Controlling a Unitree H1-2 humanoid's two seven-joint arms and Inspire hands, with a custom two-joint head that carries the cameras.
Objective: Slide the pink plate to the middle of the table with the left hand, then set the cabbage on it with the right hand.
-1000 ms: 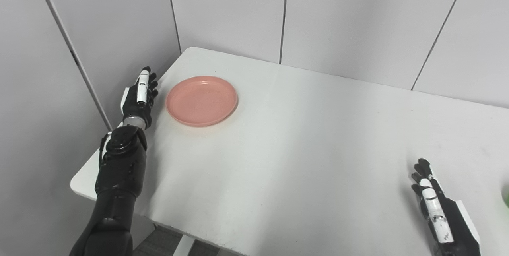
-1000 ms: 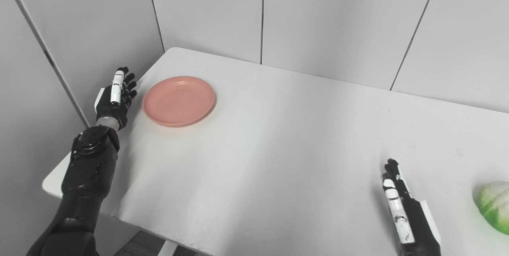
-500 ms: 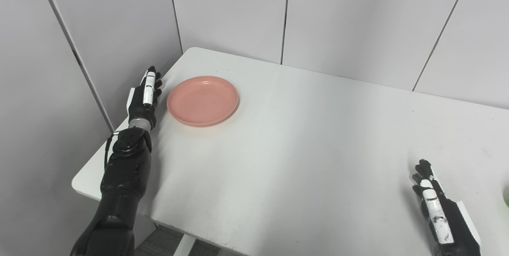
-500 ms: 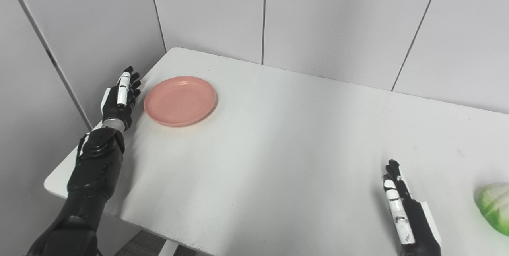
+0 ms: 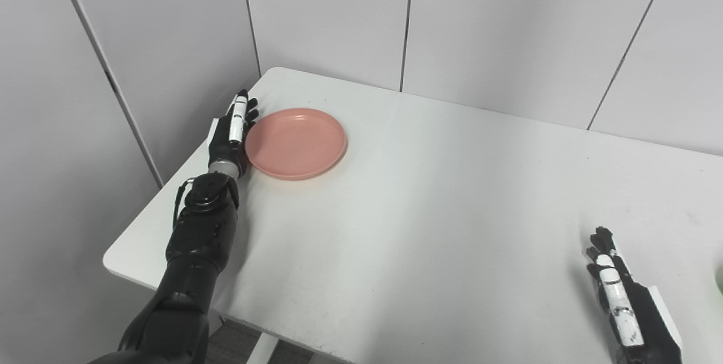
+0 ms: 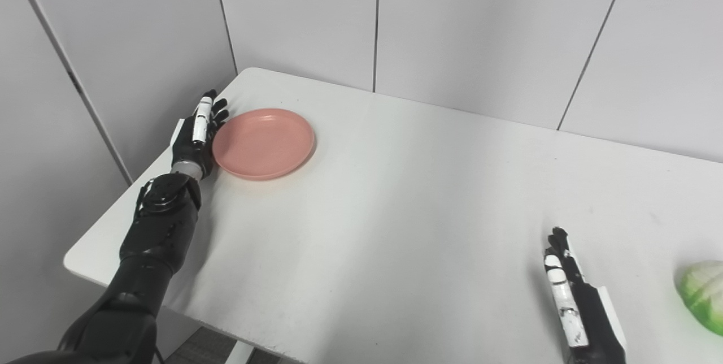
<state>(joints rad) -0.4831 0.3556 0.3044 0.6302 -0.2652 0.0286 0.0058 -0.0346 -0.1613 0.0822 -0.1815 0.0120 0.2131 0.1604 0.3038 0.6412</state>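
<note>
At the far left corner of the surface (image 5: 429, 211), your left eye view showed the left hand (image 5: 230, 135) had closed the gap it kept a second before: it had been standing off the table's edge, well clear of the pink plate (image 5: 296, 142), and now its flat, edge-on palm sat against the plate's left rim, touching or as near as you could tell. Its fingers (image 5: 239, 111) were straight and held side by side, gripping nothing. The plate had shifted only a little more than the whole picture, so you should have read the push as just starting. Your right hand (image 5: 624, 296) lay flat at the near right, fingers extended and empty.

From the right eye view, the same contact showed: left hand (image 6: 195, 137) pressed beside the plate (image 6: 264, 142), which was well short of the middle. The cabbage (image 6: 702, 294) waited at the right edge, apart from the idle right hand (image 6: 576, 302). Sliding came next; the cabbage had to wait.
</note>
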